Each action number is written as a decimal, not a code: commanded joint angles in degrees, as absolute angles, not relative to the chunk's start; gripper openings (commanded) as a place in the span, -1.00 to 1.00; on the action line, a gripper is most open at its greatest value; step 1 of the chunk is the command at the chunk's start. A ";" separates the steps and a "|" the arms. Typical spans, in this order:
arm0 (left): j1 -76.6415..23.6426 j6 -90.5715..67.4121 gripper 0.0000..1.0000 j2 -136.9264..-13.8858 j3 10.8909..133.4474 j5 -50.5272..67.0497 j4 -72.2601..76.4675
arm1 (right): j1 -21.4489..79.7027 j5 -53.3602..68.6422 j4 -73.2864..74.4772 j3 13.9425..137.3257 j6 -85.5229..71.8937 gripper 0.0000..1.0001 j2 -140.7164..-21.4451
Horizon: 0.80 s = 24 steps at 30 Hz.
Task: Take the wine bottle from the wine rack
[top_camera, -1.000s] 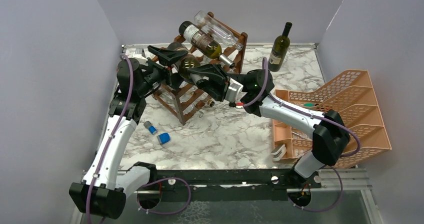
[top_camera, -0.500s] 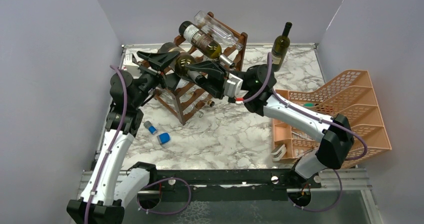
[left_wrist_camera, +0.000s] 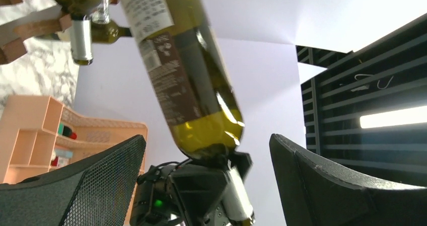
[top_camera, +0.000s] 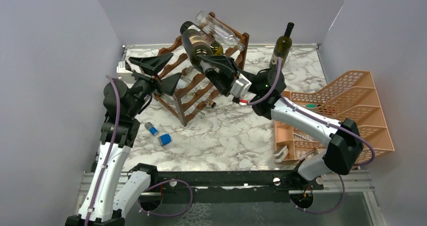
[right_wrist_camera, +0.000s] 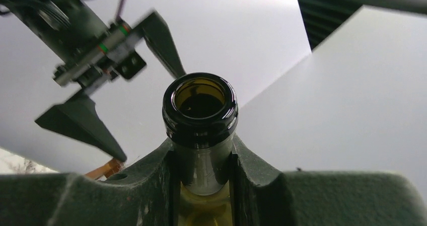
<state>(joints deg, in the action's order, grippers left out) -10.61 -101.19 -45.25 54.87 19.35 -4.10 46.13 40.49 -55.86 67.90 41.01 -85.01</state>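
While the left claw (top_camera: 171, 67) gapes, the right claw (top_camera: 215, 69) clamps the wine bottle (left_wrist_camera: 189, 80), label (left_wrist_camera: 168, 80) unreadable

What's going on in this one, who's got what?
The right gripper has its jaws shut on the neck of a green wine bottle and holds it tilted above the wine rack, apparently clear of the rails. The left gripper hangs by the rack's left end, jaws wide open and empty. A clear bottle lies on the rack's top tier, and another bottle stands upright on the table near the back wall.
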 commanded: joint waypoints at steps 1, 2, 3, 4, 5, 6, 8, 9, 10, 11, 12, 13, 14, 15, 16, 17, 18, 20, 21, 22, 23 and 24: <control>-10.77 -95.82 0.99 -43.39 61.33 11.53 -15.04 | 46.38 27.73 -57.48 72.14 39.79 -0.98 -80.48; -10.74 -92.60 0.98 -43.77 63.04 10.20 -16.37 | 46.40 25.73 -54.20 73.10 38.83 -0.98 -79.32; -10.72 -88.37 0.99 -44.37 64.76 8.68 -17.19 | 46.36 23.58 -50.29 74.41 38.32 -0.98 -78.22; -10.72 -84.01 0.99 -45.05 66.66 7.22 -18.22 | 46.35 21.90 -45.42 76.11 37.98 -0.98 -77.12; -10.72 -79.65 0.99 -46.00 69.03 5.89 -19.34 | 46.34 20.21 -39.68 78.33 37.61 -0.97 -76.25; -10.72 -74.63 0.99 -47.05 71.28 4.60 -20.38 | 46.30 18.35 -33.40 81.09 37.58 -0.98 -75.27; -10.72 -64.65 0.99 -49.34 76.53 2.16 -22.34 | 46.34 14.88 -22.71 85.18 37.92 -0.98 -73.68; -10.72 -59.29 0.99 -50.26 79.61 0.57 -23.51 | 46.33 12.49 -17.97 86.45 38.18 -0.97 -72.70; -10.72 -54.60 0.99 -51.22 82.21 -1.02 -24.48 | 46.31 9.75 -14.77 87.01 38.12 -0.97 -71.48; -10.72 -50.39 0.99 -51.81 84.31 -4.04 -25.60 | 46.30 6.87 -12.65 86.76 38.15 -0.97 -70.17; -10.72 -47.06 0.99 -52.26 85.87 -6.48 -26.27 | 46.32 4.13 -10.72 86.31 38.54 -0.97 -69.01; -10.74 -43.98 0.99 -52.40 86.94 -8.90 -26.61 | 46.27 1.38 -9.03 85.78 39.07 -0.97 -67.85; -10.77 -41.10 0.99 -52.38 87.56 -11.29 -26.64 | 46.31 -0.35 -7.16 85.21 39.73 -0.97 -66.96; -10.73 -38.65 0.99 -52.45 88.00 -13.25 -26.63 | 46.32 -1.91 -4.46 84.77 40.44 -0.97 -66.17; -10.72 -36.22 0.99 -52.63 88.26 -15.09 -26.63 | 46.32 -4.50 -2.74 84.31 40.82 -0.97 -65.58; -10.72 -33.97 0.99 -52.94 88.46 -16.67 -26.61 | 46.32 -6.29 -1.14 83.62 41.21 -0.97 -65.02; -10.72 -31.60 0.99 -53.43 88.60 -18.23 -26.63 | 46.32 -8.16 -0.31 82.72 41.79 -0.97 -64.47; -10.73 -27.71 0.99 -54.63 88.68 -21.42 -26.62 | 46.01 -11.46 0.49 81.13 42.36 -0.97 -63.77; -10.72 -26.15 0.99 -55.18 88.57 -23.25 -26.52 | 45.39 -12.55 0.97 80.71 41.98 -0.97 -63.84; -10.72 -24.79 0.99 -55.67 88.45 -24.62 -26.29 | 44.42 -12.94 1.64 80.58 41.44 -0.97 -64.16; -10.71 -23.12 0.99 -56.12 88.30 -25.69 -25.86 | 43.05 -12.82 1.87 80.41 40.61 -0.97 -64.56; -10.72 -21.32 0.99 -56.53 88.02 -26.68 -24.97 | 41.37 -12.03 1.77 80.03 39.62 -0.97 -65.00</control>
<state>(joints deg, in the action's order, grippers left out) -10.63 -33.36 -54.15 87.70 -17.47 -25.26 44.82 -7.27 0.49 80.97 39.42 -63.88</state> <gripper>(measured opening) 0.995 0.351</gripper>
